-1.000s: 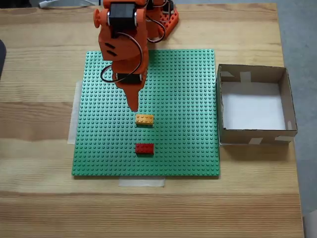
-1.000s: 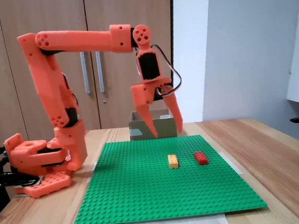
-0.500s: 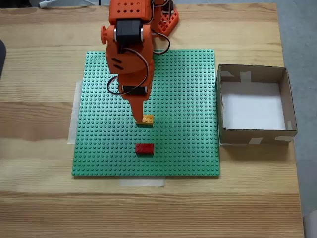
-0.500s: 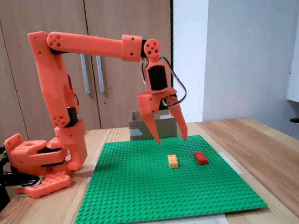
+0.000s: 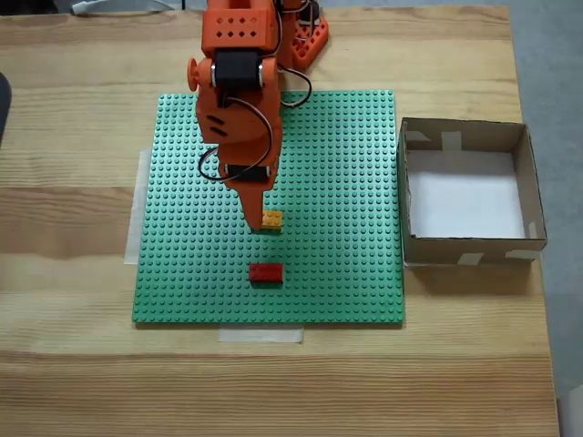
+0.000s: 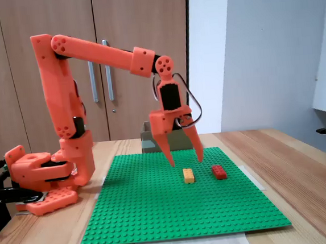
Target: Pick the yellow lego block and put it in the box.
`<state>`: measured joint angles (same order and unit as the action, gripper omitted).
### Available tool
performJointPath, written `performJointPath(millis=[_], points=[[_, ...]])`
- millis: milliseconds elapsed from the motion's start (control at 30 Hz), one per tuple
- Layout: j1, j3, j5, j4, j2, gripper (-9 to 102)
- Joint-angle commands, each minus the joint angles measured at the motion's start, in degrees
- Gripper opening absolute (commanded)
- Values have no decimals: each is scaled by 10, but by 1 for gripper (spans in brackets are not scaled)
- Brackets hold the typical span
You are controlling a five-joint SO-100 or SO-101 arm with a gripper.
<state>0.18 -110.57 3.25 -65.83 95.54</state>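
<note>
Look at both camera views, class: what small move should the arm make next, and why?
Probably lower the gripper straight down over the yellow lego block. In the side-on fixed view its fingers are spread and hang above the green baseplate, roughly straddling the block; nothing is held. The red brick sits clear beside it, and the box is empty.
</note>
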Motion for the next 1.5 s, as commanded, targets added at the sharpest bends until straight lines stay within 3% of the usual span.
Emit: performJointPath(millis=[0,1467], points=[[5,-2,-4,17,11,28],[-8,-80,-7,148,-14,24]])
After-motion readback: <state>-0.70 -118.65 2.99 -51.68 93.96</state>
